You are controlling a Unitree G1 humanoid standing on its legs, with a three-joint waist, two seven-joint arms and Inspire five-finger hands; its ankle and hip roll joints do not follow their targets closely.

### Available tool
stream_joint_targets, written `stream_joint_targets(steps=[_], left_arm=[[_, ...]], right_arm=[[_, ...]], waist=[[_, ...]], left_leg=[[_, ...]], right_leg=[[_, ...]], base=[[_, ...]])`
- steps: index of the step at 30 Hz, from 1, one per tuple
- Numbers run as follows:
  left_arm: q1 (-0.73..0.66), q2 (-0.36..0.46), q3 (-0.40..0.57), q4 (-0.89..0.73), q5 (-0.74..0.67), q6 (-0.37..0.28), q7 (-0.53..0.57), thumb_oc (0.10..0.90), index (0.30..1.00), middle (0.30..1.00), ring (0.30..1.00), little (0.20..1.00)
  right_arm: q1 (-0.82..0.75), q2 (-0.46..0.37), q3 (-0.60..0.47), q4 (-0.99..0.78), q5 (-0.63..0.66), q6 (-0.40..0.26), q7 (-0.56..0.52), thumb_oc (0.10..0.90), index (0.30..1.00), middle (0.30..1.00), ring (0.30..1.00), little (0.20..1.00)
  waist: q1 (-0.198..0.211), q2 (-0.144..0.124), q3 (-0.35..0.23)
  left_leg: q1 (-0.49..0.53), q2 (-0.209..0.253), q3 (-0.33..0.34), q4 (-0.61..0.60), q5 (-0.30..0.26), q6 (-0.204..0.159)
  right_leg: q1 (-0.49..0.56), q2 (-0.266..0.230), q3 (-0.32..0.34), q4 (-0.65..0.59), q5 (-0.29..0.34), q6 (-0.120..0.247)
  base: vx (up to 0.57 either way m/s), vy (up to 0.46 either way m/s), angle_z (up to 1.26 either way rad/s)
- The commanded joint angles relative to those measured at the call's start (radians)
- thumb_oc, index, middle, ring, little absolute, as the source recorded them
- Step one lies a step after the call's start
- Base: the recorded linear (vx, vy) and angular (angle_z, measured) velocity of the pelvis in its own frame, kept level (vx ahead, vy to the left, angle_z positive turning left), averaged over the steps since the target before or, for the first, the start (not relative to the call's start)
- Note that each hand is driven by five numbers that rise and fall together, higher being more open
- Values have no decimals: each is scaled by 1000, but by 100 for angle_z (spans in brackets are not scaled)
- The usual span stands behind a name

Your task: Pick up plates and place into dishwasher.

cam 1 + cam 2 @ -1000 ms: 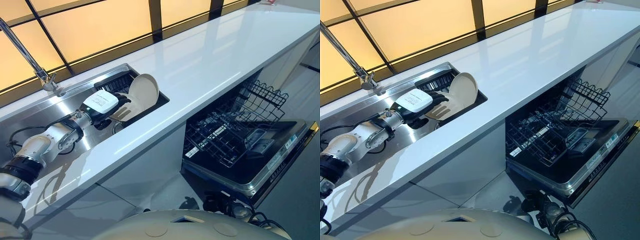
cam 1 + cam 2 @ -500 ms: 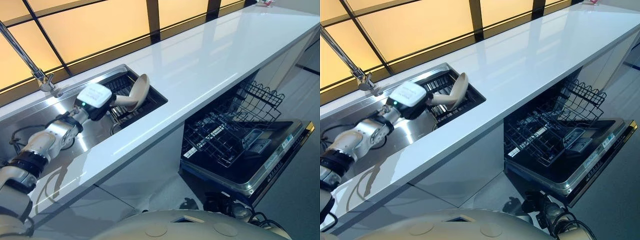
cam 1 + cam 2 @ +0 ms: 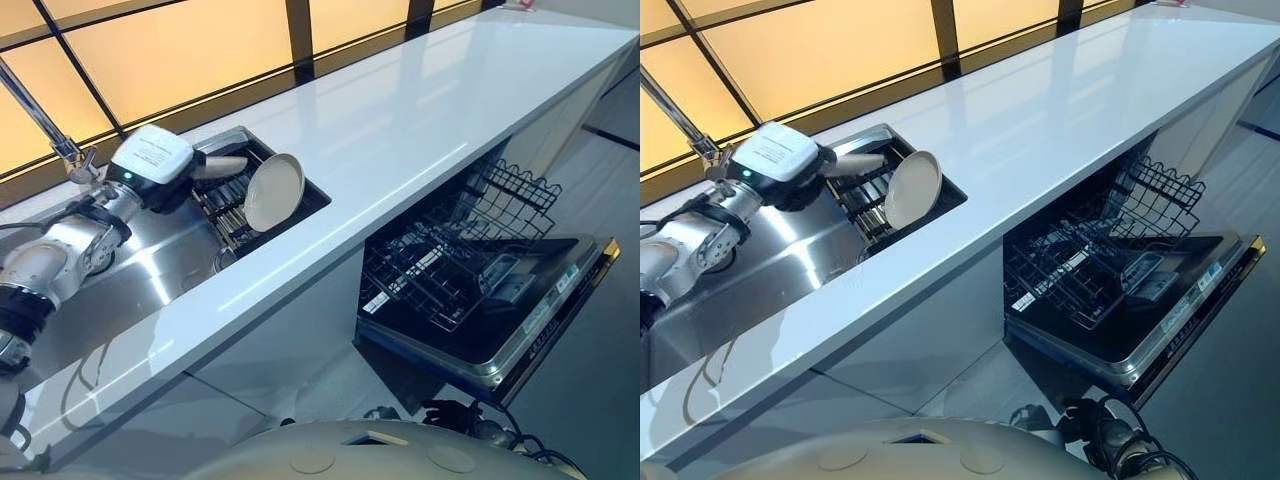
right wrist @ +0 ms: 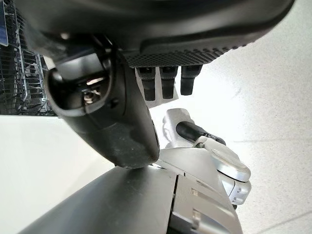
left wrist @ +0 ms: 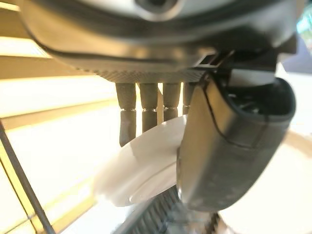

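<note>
My left hand (image 3: pixel 152 166) is over the sink (image 3: pixel 150 275), shut on a round cream plate (image 3: pixel 274 192). The plate is edge-on to me, just above the black dish rack (image 3: pixel 222 208) at the sink's right end. In the left wrist view the fingers (image 5: pixel 146 109) lie behind the plate (image 5: pixel 139 168) and the thumb (image 5: pixel 224 151) presses on its front. The dishwasher (image 3: pixel 520 325) stands open below the counter to the right, its wire rack (image 3: pixel 432 275) pulled out over the door. My right hand (image 4: pixel 109 109) hangs low by my side with relaxed fingers (image 4: pixel 165 80), holding nothing.
A long white counter (image 3: pixel 400 110) runs between the sink and the dishwasher opening. A tall faucet (image 3: pixel 45 125) rises at the sink's far left. A second wire basket (image 3: pixel 520 185) sits at the back of the dishwasher. Grey floor lies to the right of the door.
My left hand has risen and drawn back toward the faucet with the plate. The plate was edge-on half a second ago and still is now.
</note>
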Motion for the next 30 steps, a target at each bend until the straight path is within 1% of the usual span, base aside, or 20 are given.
stream_joint_targets(steps=[1,6,7,8,10,12,13,14,16,17,18,19,21,23,24,25,26,28,29,30], left_arm=[[-236,105,214,-62,-134,29,159,100,300,300,300,200],[-235,124,299,-131,-242,29,244,100,300,300,300,200],[-227,123,319,-143,-276,12,261,100,300,300,300,200],[-208,113,362,-185,-354,-17,268,100,300,300,300,200],[-177,94,407,-224,-418,-44,240,100,300,300,300,200],[-137,76,453,-292,-499,-65,203,100,300,300,300,200],[-113,58,482,-327,-501,-65,171,100,300,300,300,200],[-92,51,499,-345,-492,-65,157,100,300,300,300,200],[-35,36,542,-378,-467,-82,141,100,300,300,300,200],[-21,32,550,-382,-463,-84,139,100,300,300,300,200],[-10,26,550,-382,-462,-93,142,100,300,300,300,200],[-11,22,546,-382,-460,-96,142,100,300,300,300,200],[-17,13,536,-387,-455,-93,140,100,300,300,300,200],[-18,13,533,-404,-469,-89,132,100,300,300,300,200],[-16,14,530,-416,-473,-81,131,100,300,300,300,200],[-12,12,528,-416,-474,-87,134,100,300,300,300,200],[-9,14,525,-418,-482,-90,137,100,300,300,300,200],[-14,8,511,-425,-487,-90,136,100,300,300,300,200],[-13,-2,500,-430,-486,-94,140,100,300,300,300,200],[-12,-10,495,-440,-484,-89,139,100,300,300,300,200]], right_arm=[[-28,11,19,40,-15,-33,-8,800,900,900,900,900],[-14,20,5,45,20,-44,-47,800,900,900,900,900],[-13,20,-4,46,35,-42,-61,800,900,900,900,900],[-11,21,-36,48,86,-35,-120,800,900,900,900,900],[-10,18,-81,54,146,-19,-184,800,900,900,900,900],[-2,-4,-159,39,227,2,-251,800,900,900,900,900],[4,-14,-213,15,307,28,-307,800,900,900,900,900],[12,-23,-256,-10,352,47,-329,800,900,900,900,900],[44,-30,-402,-104,556,93,-469,800,900,900,900,900],[54,-32,-439,-121,609,84,-519,800,900,900,900,900],[62,-38,-510,-137,681,40,-590,800,900,900,900,900],[62,-46,-544,-154,697,11,-629,800,900,900,900,900],[58,-55,-585,-192,691,-24,-702,800,900,900,900,900],[49,-74,-625,-270,650,-77,-839,800,900,900,900,900],[43,-77,-636,-323,624,-85,-919,800,900,900,900,900],[39,-83,-640,-369,621,-104,-980,800,900,900,900,900],[30,-86,-655,-406,582,-126,-1059,800,900,900,900,900],[12,-103,-659,-464,490,-191,-1138,800,900,900,900,900],[-1,-112,-643,-515,446,-222,-1142,800,900,900,900,900],[-9,-112,-634,-578,398,-211,-1151,800,900,900,900,900]], waist=[[13,23,8],[13,17,2],[13,16,2],[15,12,1],[14,11,0],[8,4,2],[3,-1,5],[-4,-6,7],[-24,-19,16],[-28,-20,16],[-37,-22,17],[-38,-23,17],[-39,-24,18],[-37,-27,19],[-36,-27,20],[-35,-28,20],[-35,-27,19],[-31,-27,19],[-28,-27,20],[-25,-27,20]], left_leg=[[60,-88,62,8,-131,75],[65,-86,64,8,-136,75],[65,-86,64,8,-136,75],[67,-86,63,8,-137,76],[69,-85,65,8,-139,75],[70,-82,70,8,-142,75],[72,-80,74,8,-143,75],[72,-79,76,8,-144,76],[72,-78,81,8,-147,79],[72,-78,82,8,-148,80],[70,-78,83,8,-148,81],[70,-78,83,8,-148,81],[68,-79,81,8,-148,82],[66,-80,78,8,-146,82],[64,-80,77,8,-146,82],[62,-81,76,8,-145,83],[60,-81,76,8,-144,83],[56,-82,71,8,-143,84],[54,-83,69,8,-141,85],[50,-83,66,8,-139,85]], right_leg=[[-28,22,4,48,-1,23],[-25,23,14,45,-1,23],[-25,23,16,45,-1,22],[-24,24,20,45,-1,20],[-24,25,24,45,-2,19],[-25,27,30,44,0,22],[-26,29,36,44,1,23],[-26,31,43,43,3,23],[-32,36,65,41,10,24],[-34,37,70,40,12,25],[-37,40,77,39,15,26],[-38,40,81,38,17,26],[-39,41,86,36,21,27],[-41,41,90,34,27,29],[-43,41,90,33,29,30],[-46,40,91,33,31,31],[-47,40,91,33,32,32],[-50,41,91,33,35,31],[-51,41,92,32,37,31],[-54,41,91,32,41,30]], base=[[0,0,0],[0,0,0],[0,0,0],[0,0,0],[0,0,0],[-8,-21,-2],[-23,-51,-5],[-32,-60,-11],[-46,-54,-22],[-42,-37,-22],[-25,-21,-19],[-21,-15,-14],[-13,-5,-11],[-26,0,-7],[-39,5,-8],[-44,8,-8],[-38,10,-4],[-16,5,-1],[-32,8,-1],[-35,3,0]])
